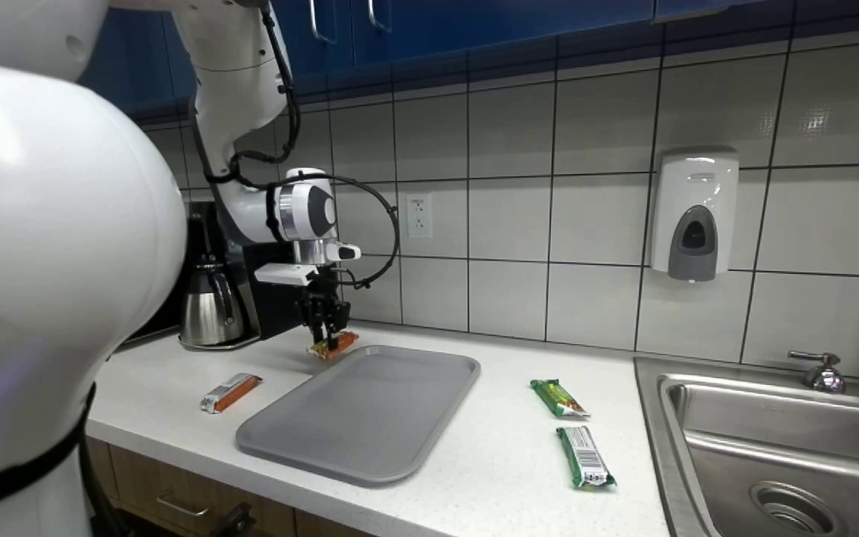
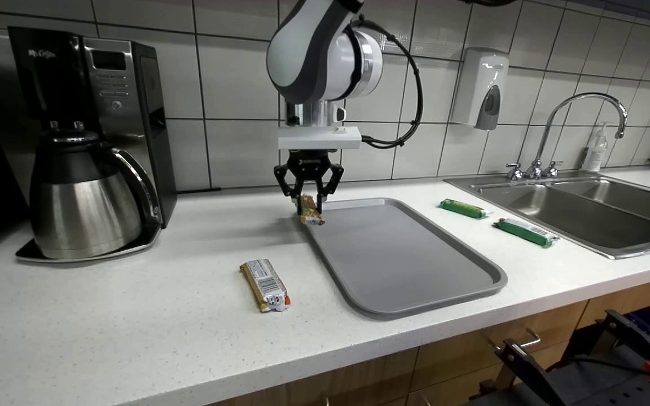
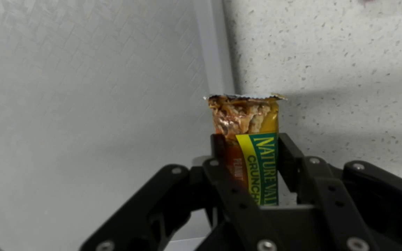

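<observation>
- the gripper (image 2: 310,210), its body lettered "robotiq", has its jaws pinching a peanut bar (image 3: 251,150) from both sides.
- on that wrapper "nature val", "crunch" and "peanut" can be read; the rest is hidden.
- the step in hand looks to be a carry: the bar seems held off the surface (image 2: 201,338), at the edge of the grey tray (image 2: 404,254) facing the coffee maker (image 2: 115,107), near that tray's back corner.
- the next move, i judge, calls for a firm pinch and enough height that the free end does not catch the tray's raised rim.
- off the same tray edge, closer to the surface's front edge, lies a second orange-and-yellow bar (image 2: 266,285), barcode up; its small print is unreadable.
- the coffee maker stands towards the surface's back edge, marked "mr. coffee".
- beyond the tray's opposite edge lie a green bar (image 1: 560,397), printed face up, and a barcode-up green bar (image 1: 586,456); no name is legible on either.
- farther, the sink (image 1: 657,406), and above the surface's back edge a wall-hung soap dispenser (image 1: 695,216), its mark too small to read.
</observation>
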Robot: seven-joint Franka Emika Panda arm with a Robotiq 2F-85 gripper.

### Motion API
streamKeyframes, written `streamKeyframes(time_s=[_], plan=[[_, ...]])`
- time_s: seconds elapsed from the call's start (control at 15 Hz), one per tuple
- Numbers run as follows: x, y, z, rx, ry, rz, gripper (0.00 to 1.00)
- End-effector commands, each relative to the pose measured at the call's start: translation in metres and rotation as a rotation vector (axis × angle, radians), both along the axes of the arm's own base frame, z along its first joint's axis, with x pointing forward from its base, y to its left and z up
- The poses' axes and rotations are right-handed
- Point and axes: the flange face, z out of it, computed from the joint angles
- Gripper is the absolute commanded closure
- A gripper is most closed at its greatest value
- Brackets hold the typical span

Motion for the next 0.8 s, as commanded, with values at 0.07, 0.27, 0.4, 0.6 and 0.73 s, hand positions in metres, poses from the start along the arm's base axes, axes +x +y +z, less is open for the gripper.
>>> streamKeyframes(time_s=[0.07,0.27,0.4,0.6,0.73], plan=[[-0.003,0.026,0.010,0.012,-0.016,0.011,0.84],[-0.005,0.040,0.007,0.019,-0.014,0.031,0.84],[-0.005,0.048,0.003,0.021,-0.012,0.043,0.84],[-0.006,0.060,-0.004,0.025,-0.005,0.059,0.84],[-0.007,0.065,-0.009,0.027,0.001,0.067,0.84]])
